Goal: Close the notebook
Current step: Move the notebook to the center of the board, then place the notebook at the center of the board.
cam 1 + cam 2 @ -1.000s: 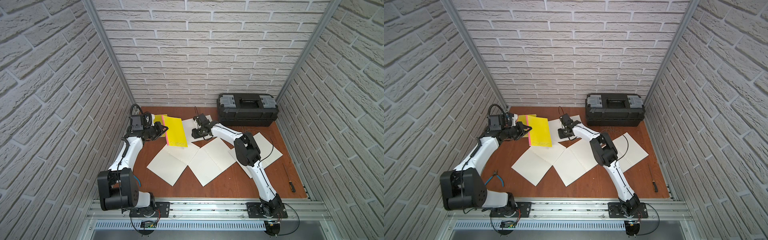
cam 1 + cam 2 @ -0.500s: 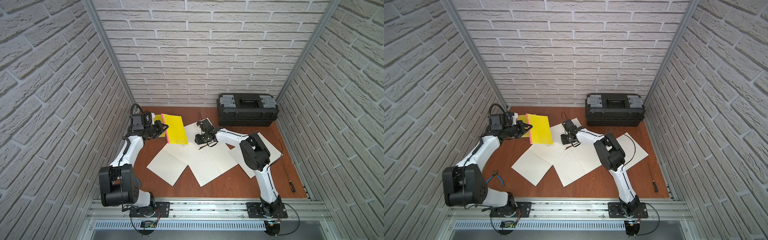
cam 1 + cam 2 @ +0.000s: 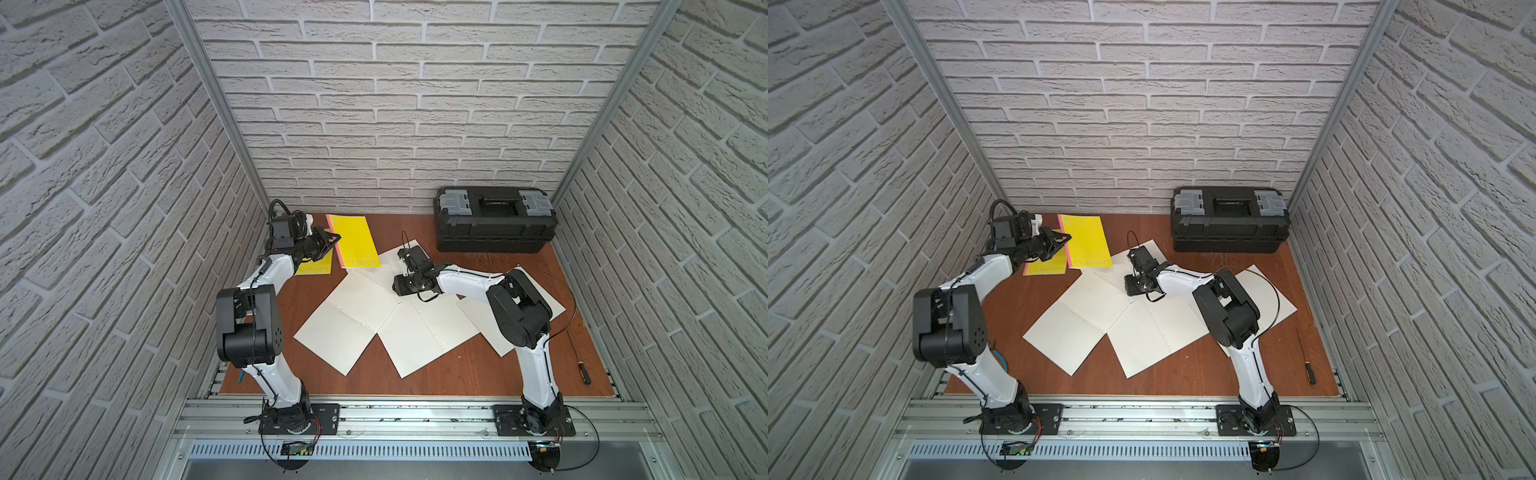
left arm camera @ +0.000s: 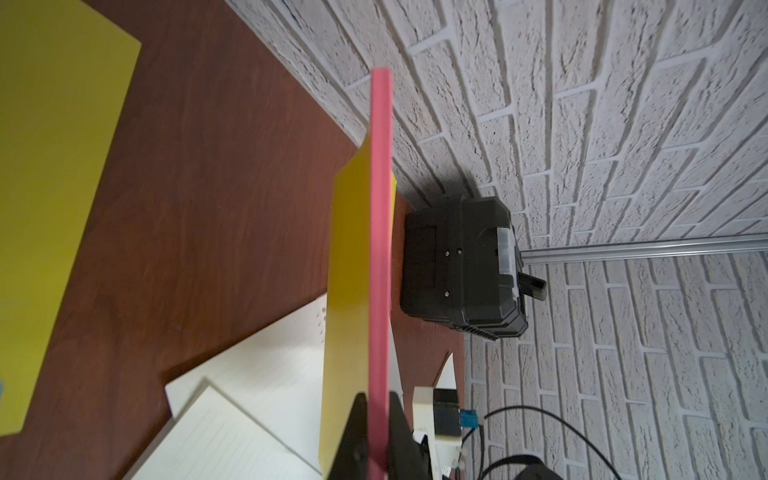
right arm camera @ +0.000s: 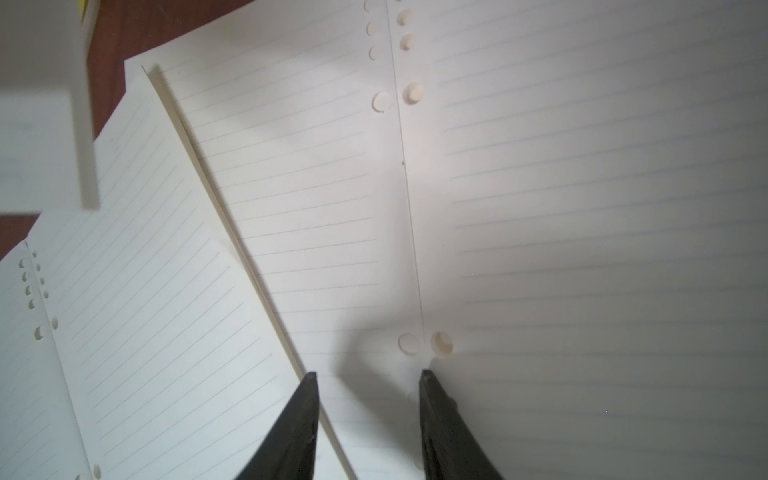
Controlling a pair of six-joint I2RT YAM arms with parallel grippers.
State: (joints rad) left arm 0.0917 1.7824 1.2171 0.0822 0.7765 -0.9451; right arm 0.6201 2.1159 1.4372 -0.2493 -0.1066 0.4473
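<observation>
- Your left claw point(image 4: 376, 399) is clamped on the notebook point(image 3: 353, 241), at its thin pink edge point(image 4: 380, 249); so the whole yellow notebook point(image 4: 349, 270) stands lifted, already closed.
- Another yellow notebook point(image 3: 313, 268) lies flat under this claw.
- Your right claw point(image 5: 368, 382) hovers with jaws apart, empty, close over matte lined sheets point(image 3: 345, 324) with punched holes.

black toolbox point(image 3: 494, 226): closed, far corner | screwdriver point(image 3: 583, 373): lying alone | lined sheets point(image 3: 345, 328): overlapping

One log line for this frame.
left tool: shut on yellow notebook, raised | right tool: open above an open notebook | status: not closed
</observation>
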